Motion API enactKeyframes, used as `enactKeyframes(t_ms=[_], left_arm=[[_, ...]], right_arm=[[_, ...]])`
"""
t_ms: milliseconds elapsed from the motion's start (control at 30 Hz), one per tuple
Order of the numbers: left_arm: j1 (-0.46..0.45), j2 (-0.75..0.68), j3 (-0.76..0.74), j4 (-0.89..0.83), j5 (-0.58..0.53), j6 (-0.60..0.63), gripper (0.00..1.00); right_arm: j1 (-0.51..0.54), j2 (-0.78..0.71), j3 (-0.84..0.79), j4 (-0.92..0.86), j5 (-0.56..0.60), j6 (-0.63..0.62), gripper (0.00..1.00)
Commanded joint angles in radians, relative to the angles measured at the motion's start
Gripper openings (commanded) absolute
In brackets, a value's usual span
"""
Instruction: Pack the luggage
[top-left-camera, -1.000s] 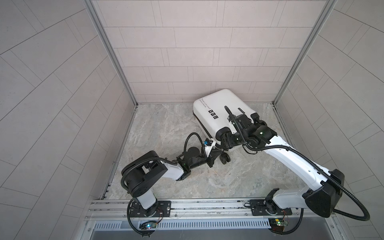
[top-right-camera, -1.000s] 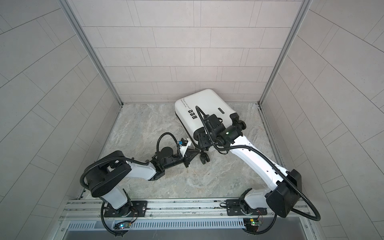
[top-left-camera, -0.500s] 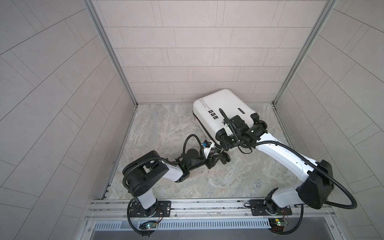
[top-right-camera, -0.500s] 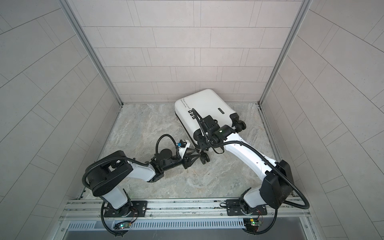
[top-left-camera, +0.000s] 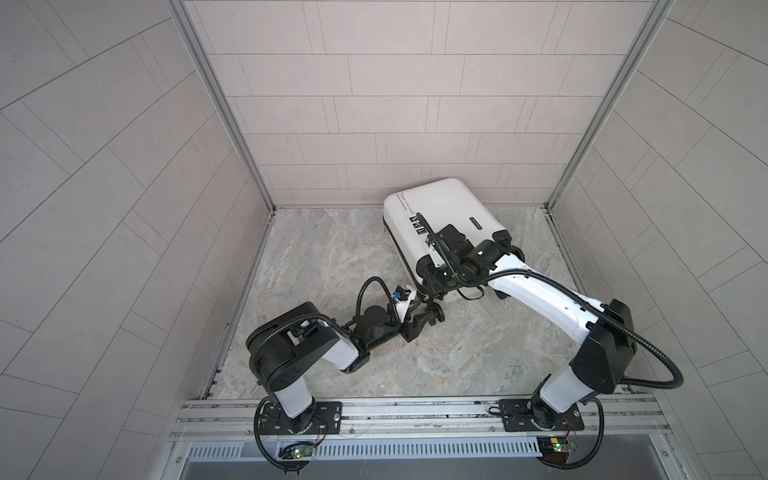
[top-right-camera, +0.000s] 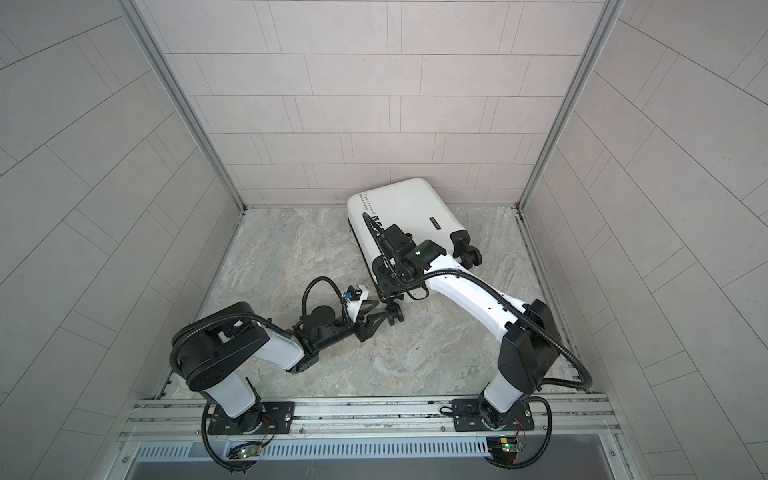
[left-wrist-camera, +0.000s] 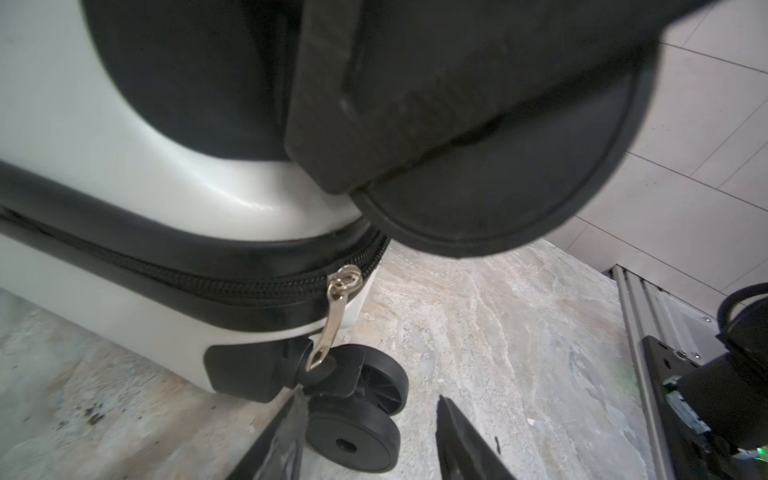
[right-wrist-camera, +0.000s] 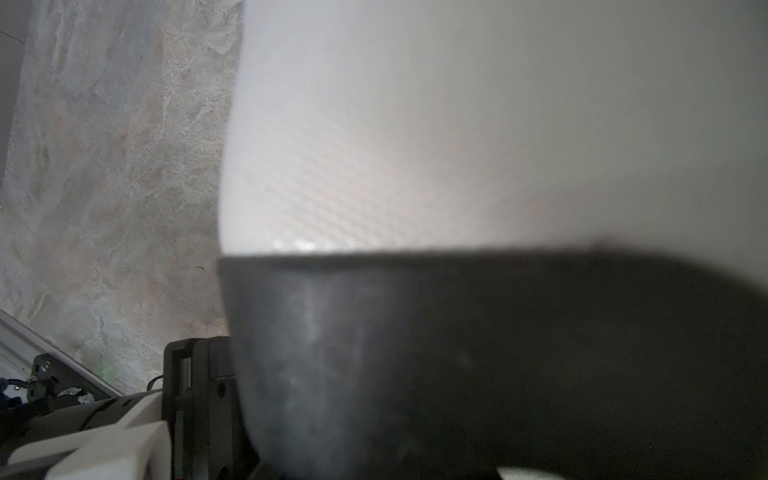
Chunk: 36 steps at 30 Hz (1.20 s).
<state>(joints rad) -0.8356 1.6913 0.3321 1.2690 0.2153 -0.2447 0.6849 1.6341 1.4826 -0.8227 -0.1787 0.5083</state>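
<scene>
Evidently rigid and slick, the closed luggage (top-left-camera: 449, 216) lies flat, far and right of centre; the best purchase is likely its zipper pull (left-wrist-camera: 332, 320). The left gripper (left-wrist-camera: 371, 401) stands spread about a wheel (left-wrist-camera: 353, 436). The right gripper (top-left-camera: 432, 276), blurred against the shell, cannot be judged.

Both top views: bright, even, diffuse light, everything sharp. Soft shadows on grey marbled stone floor (top-left-camera: 332, 257). Beige wall tile lines stay straight to the frame edges. Left wrist: silver metal zipper pull (left-wrist-camera: 332, 316) crisp, glare patch on white hard-shell suitcase (left-wrist-camera: 62, 124), close foreground smeared. Right wrist: dimmer, suitcase fully defocused, only the floor is sharper.
</scene>
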Motion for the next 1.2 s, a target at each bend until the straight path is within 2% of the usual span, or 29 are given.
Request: enactKeyframes(t_ms=[0, 133, 333, 567, 833, 967, 1167], left_arm=[[0.015, -0.040, -0.032, 0.053, -0.037, 0.022, 0.58], [0.022, -0.053, -0.072, 0.051, -0.117, 0.049, 0.59], [0.053, -0.049, -0.053, 0.059, -0.164, 0.091, 0.58], [0.075, -0.037, 0.008, 0.058, -0.110, 0.137, 0.59], [0.076, 0.035, 0.073, 0.058, -0.070, 0.143, 0.57], [0.076, 0.063, 0.097, 0.058, -0.095, 0.145, 0.55], [0.075, 0.091, 0.130, 0.055, -0.128, 0.149, 0.41]], right_arm=[[0.027, 0.045, 0.088, 0.088, -0.003, -0.010, 0.12], [0.030, 0.086, 0.142, 0.081, -0.007, -0.003, 0.16], [0.030, 0.071, 0.153, 0.043, 0.009, -0.017, 0.46], [0.020, -0.034, 0.093, -0.014, 0.056, -0.036, 0.65], [-0.011, -0.146, 0.025, -0.056, 0.071, -0.043, 0.68], [-0.021, -0.197, -0.006, -0.070, 0.098, -0.036, 0.68], [-0.053, -0.285, -0.088, -0.047, 0.133, -0.053, 0.68]])
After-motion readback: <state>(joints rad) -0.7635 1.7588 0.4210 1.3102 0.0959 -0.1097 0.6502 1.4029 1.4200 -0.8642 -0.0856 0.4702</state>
